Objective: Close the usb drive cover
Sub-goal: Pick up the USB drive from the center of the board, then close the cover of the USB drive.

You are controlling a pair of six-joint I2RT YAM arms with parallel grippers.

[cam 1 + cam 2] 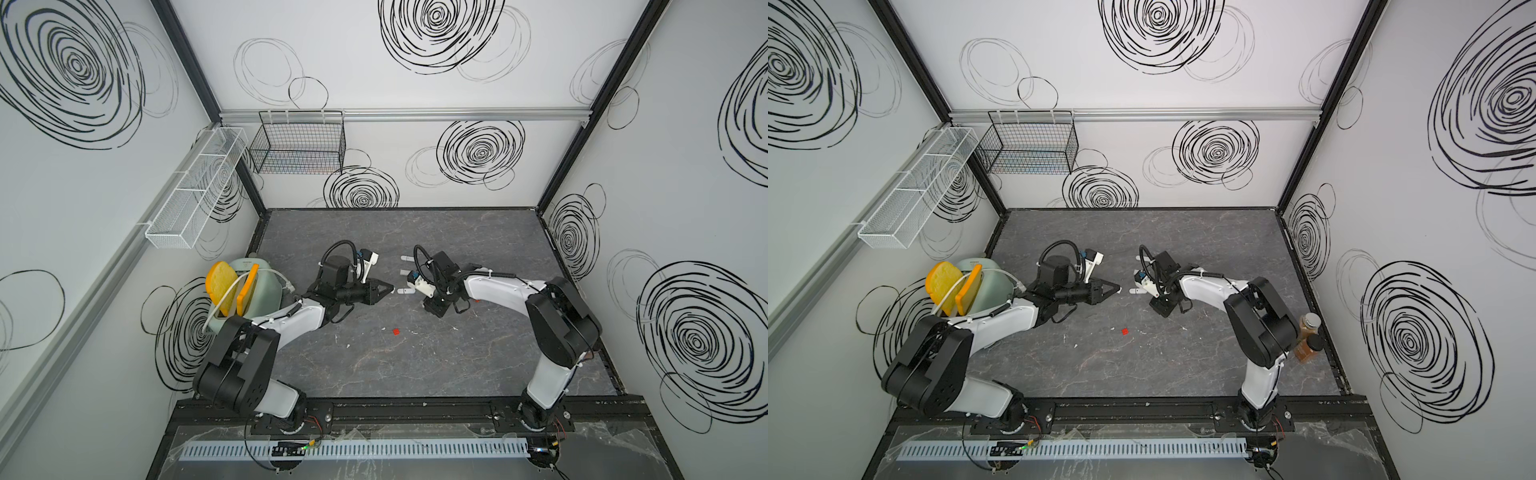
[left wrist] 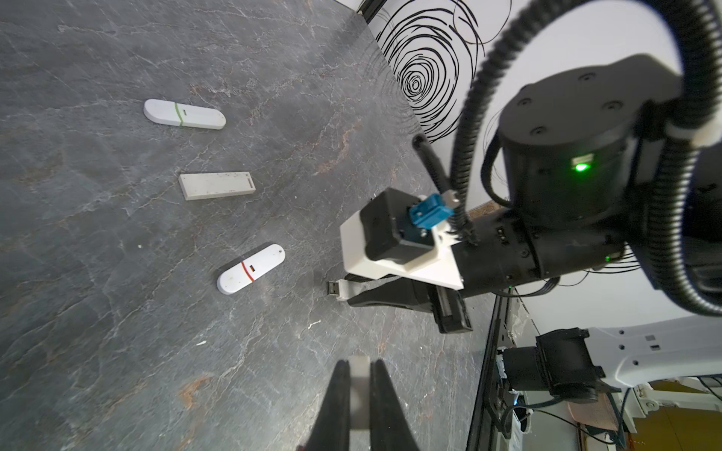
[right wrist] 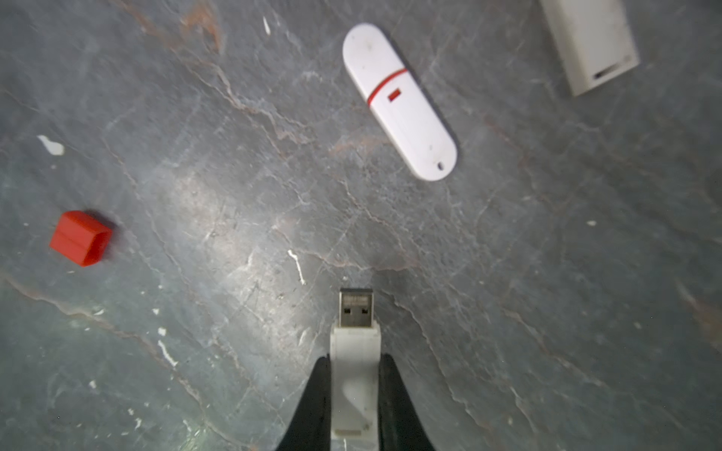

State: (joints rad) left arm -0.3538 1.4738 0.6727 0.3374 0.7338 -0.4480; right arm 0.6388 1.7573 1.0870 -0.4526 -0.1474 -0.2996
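My right gripper (image 3: 354, 357) is shut on a white usb drive (image 3: 354, 375). Its bare metal plug (image 3: 355, 308) sticks out past the fingertips, just above the table. In the left wrist view the same usb drive (image 2: 336, 289) pokes out from under the right wrist camera. My left gripper (image 2: 359, 365) is shut on a small pale cover (image 2: 358, 375), seen end-on between the two black fingers. In a top view the left gripper (image 1: 390, 288) points right towards the right arm, a short gap away.
Three capped white drives lie on the grey table (image 1: 415, 365): a green-banded one (image 2: 183, 114), a rectangular one (image 2: 217, 186) and a red-banded one (image 2: 250, 269). A loose red cap (image 3: 81, 238) lies nearer the front. A green toaster (image 1: 266, 286) stands at the left and jars (image 1: 1308, 332) at the right.
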